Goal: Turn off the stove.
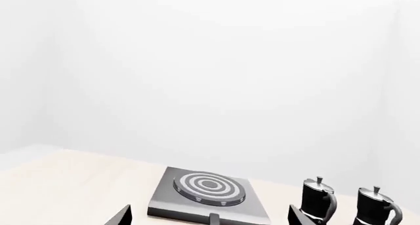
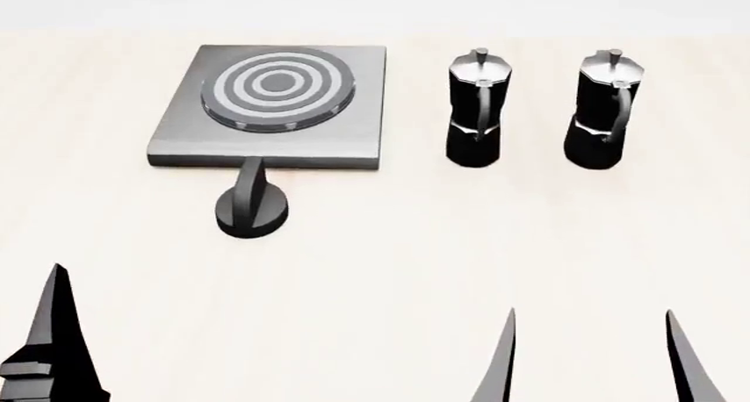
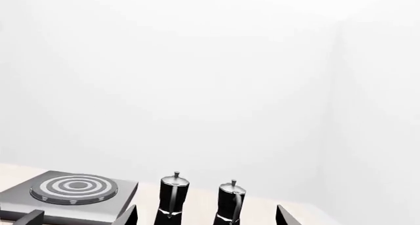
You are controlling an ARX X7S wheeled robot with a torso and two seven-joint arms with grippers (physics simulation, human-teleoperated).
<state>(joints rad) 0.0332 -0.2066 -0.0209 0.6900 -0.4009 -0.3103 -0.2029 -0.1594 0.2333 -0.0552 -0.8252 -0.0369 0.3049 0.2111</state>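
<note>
On the table (image 2: pixel 375 262), the stove (image 2: pixel 276 104) and its knob (image 2: pixel 251 204) sit well ahead of both wide-open, empty grippers, left (image 1: pixel 208 217) and right (image 2: pixel 592 358).

The scene is lit evenly and brightly, as in a clean render. The white walls are washed almost featureless. No clear shadows show beneath the stove (image 2: pixel 267 104) and pots (image 2: pixel 479 112). No blur, glare or edge distortion is seen.

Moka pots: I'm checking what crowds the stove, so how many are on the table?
2. Both stand upright to the right of the stove in the head view: one moka pot nearer it, another farther right. None seems hidden.
</note>
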